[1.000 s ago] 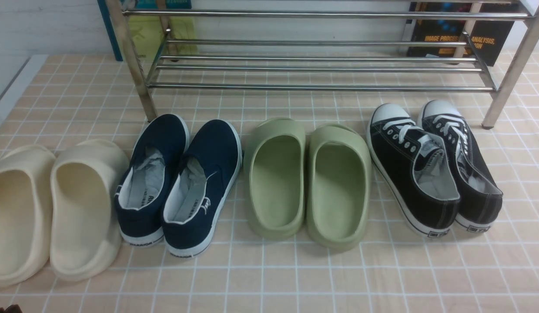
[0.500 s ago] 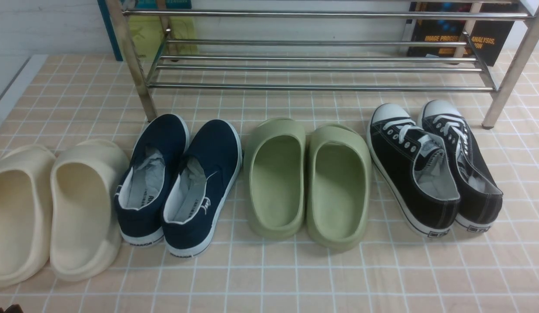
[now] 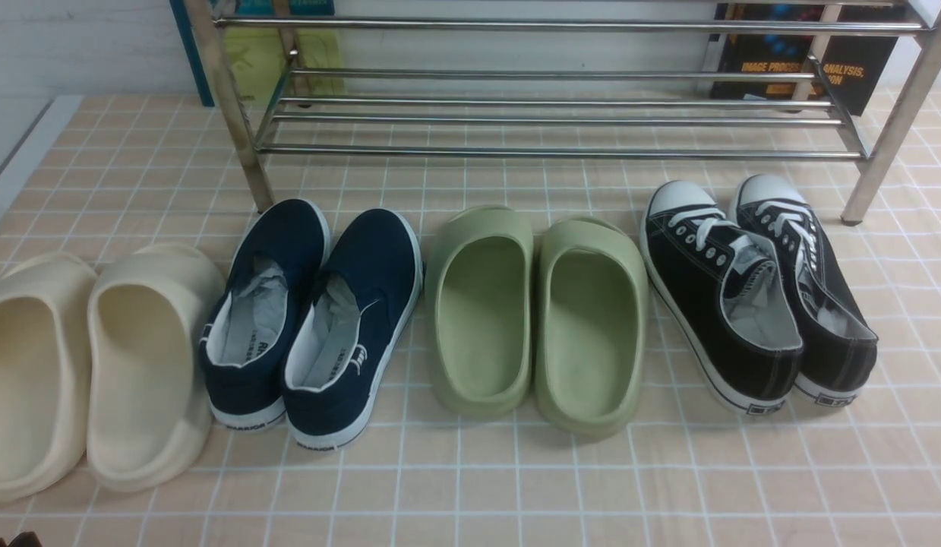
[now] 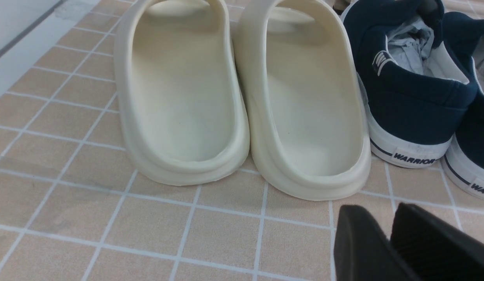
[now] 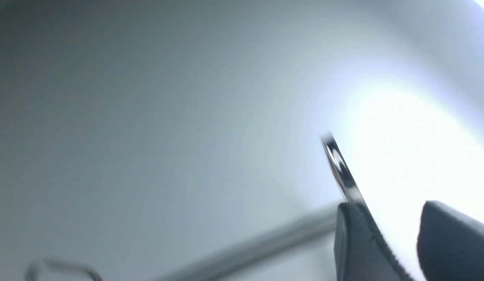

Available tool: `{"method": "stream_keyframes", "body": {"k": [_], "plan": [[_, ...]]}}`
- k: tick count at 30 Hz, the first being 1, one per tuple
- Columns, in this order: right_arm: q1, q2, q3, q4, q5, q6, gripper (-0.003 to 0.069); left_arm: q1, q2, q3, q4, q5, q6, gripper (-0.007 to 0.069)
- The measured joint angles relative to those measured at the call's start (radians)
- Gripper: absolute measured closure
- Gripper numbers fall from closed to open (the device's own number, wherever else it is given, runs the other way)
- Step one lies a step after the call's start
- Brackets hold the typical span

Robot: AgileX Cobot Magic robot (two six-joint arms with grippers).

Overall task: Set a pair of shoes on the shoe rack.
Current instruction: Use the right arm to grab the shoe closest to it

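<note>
The pair of shoes, two black lace-up sneakers (image 3: 717, 304) (image 3: 819, 289) with white toe caps, stands side by side on the tiled floor at the right, toes toward the shoe rack (image 3: 546, 150). The silver tube rack spans the back, and nothing lies on its bars. Only the tips of my left gripper show in the front view, at the bottom left corner. In the left wrist view my left gripper (image 4: 376, 210) hovers low over the tiles, behind the cream slippers, open by a narrow gap and empty. My right gripper (image 5: 388, 208) is open and empty, facing a blurred pale wall and a shiny metal tube (image 5: 341, 171).
Left of the sneakers stand green foam slippers (image 3: 538, 319), navy slip-ons (image 3: 311, 319) and cream slippers (image 3: 90, 365), all in one row. The left wrist view shows the cream slippers (image 4: 242, 97) and a navy slip-on (image 4: 413, 97) up close. Books (image 3: 804, 68) lean behind the rack.
</note>
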Motion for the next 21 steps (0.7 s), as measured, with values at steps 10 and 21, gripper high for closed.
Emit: {"method": "stream_keyframes", "body": {"k": [10,21], "plan": [[0.000,0.014,-0.244,-0.162,0.181,0.109,0.0419,0.000,0.000,0.000,0.000,0.000,0.000,0.0454],[0.000,0.481,-0.587,-0.389,0.817,0.097,0.0419,0.000,0.000,0.000,0.000,0.000,0.000,0.0444]]}}
